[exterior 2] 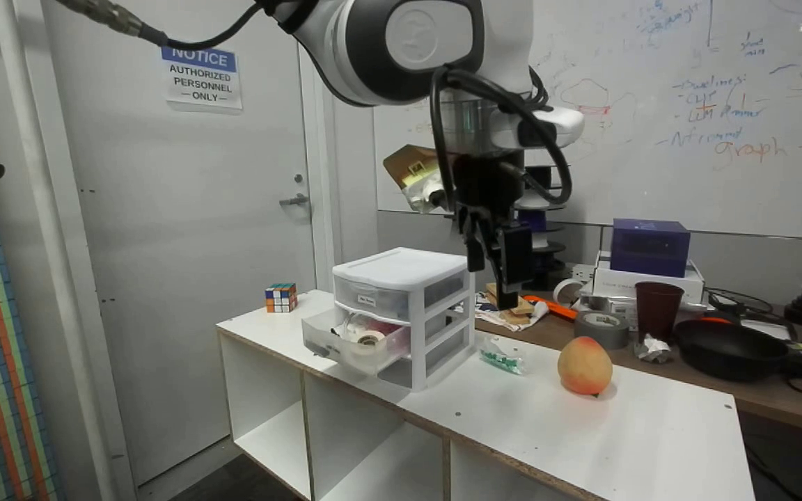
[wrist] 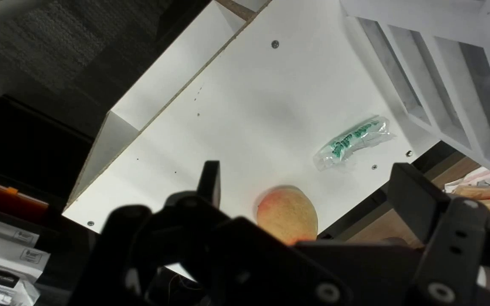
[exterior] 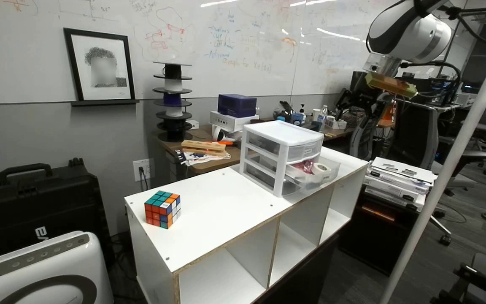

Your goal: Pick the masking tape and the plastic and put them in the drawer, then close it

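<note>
The translucent drawer (exterior: 332, 171) of the small white drawer unit (exterior 2: 408, 268) is pulled out, as both exterior views show; it is the middle drawer (exterior 2: 392, 351). A roll of masking tape (exterior 2: 370, 339) lies in it beside some reddish plastic; the tape also shows in an exterior view (exterior: 321, 167). A clear plastic wrapper with green print (exterior 2: 502, 360) lies on the white shelf top beside the unit; the wrist view shows it (wrist: 349, 142) above and beyond my fingers. My gripper (wrist: 313, 187) is open and holds nothing, raised above the shelf top (exterior 2: 493, 282).
A peach-like fruit (exterior 2: 585, 367) stands on the shelf top near the wrapper and shows between my fingers in the wrist view (wrist: 287, 214). A Rubik's cube (exterior: 163, 209) sits at the shelf's far end. A desk with a pan (exterior 2: 732, 349) and grey tape (exterior 2: 601, 328) adjoins the shelf.
</note>
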`<state>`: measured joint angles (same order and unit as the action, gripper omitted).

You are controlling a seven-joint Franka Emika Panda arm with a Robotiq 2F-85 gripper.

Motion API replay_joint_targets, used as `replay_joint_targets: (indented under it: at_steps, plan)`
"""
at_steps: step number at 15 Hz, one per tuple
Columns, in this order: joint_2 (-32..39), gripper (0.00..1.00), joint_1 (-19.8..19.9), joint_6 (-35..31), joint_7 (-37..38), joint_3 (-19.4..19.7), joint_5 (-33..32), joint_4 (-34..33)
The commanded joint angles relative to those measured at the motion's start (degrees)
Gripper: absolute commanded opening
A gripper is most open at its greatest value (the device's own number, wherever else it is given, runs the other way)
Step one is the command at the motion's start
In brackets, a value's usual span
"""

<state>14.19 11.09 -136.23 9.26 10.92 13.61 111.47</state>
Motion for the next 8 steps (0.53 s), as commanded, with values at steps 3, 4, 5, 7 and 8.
replay_joint_targets:
  at_steps: [3,4,5,7,8]
  plan:
    - [2.78,1.0,-0.64,0.09,4.57,0.28,-2.65,-2.38]
    - [3.96,1.0,-0.86,0.38,6.0,0.24,-3.07,-3.67]
    - [5.13,1.0,-1.03,0.98,7.26,0.23,-3.36,-5.05]
    - [8.08,1.0,-1.26,2.06,9.41,0.02,-3.19,-8.38]
    - [9.61,1.0,-1.3,2.12,10.34,-0.24,-2.45,-10.11]
